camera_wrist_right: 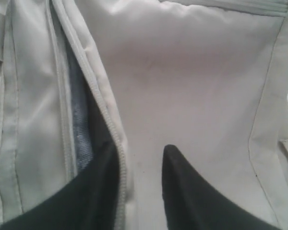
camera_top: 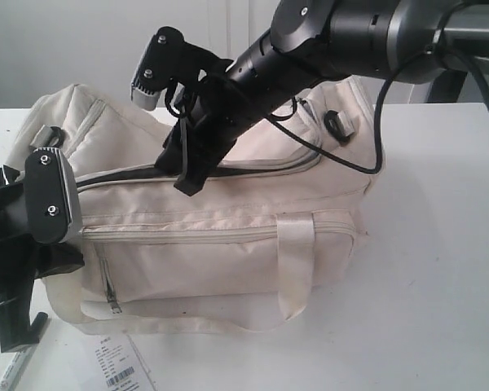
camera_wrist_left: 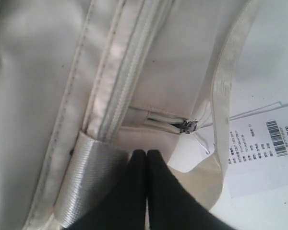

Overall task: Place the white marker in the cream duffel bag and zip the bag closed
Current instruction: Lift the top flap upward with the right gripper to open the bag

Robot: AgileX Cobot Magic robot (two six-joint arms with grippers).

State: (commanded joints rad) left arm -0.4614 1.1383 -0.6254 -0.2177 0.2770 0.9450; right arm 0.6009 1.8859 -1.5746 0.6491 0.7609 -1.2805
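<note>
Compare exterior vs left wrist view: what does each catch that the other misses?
Exterior only: the white marker lying on the table outside the bag, and the right end effector at the open top zipper.
Left wrist only: a clear look at the left end effector, its fingers pressed together with nothing between them.
Both: the cream duffel bag, its strap handle, and the barcode label on the table beside it.
</note>
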